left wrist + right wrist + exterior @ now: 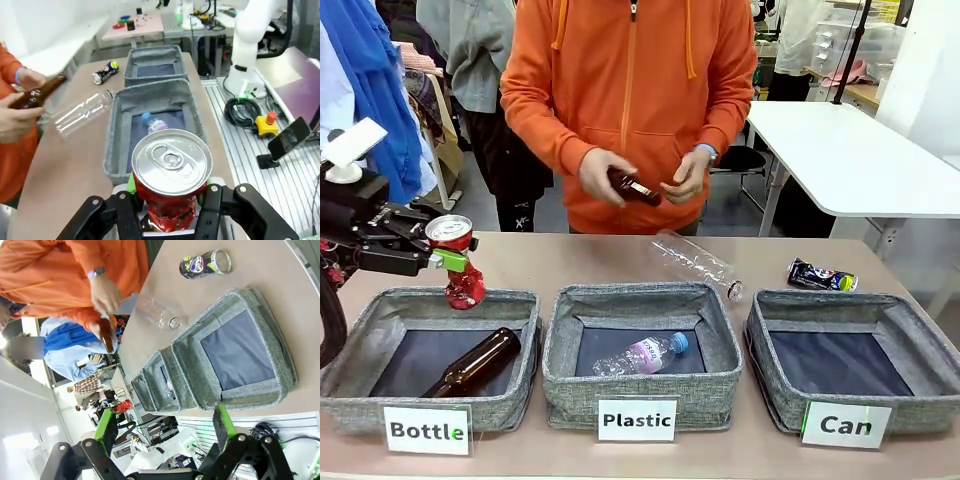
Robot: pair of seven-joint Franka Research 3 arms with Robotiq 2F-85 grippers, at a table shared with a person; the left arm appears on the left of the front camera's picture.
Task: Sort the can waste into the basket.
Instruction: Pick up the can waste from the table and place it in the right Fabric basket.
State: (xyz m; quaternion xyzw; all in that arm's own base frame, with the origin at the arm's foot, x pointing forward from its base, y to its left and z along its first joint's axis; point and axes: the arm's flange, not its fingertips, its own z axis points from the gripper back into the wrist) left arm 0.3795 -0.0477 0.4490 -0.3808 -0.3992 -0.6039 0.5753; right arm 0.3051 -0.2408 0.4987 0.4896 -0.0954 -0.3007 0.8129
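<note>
Tabletop (570,262): red can (467,287) inside left claw (453,262)

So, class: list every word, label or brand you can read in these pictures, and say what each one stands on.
"Bottle": left label, on the left basket.
"Plastic": middle label, on the middle basket.
"Can": right label, on the right basket.
Too small to read: print on the dark crushed can; pink wrapper of the plastic bottle.
</note>
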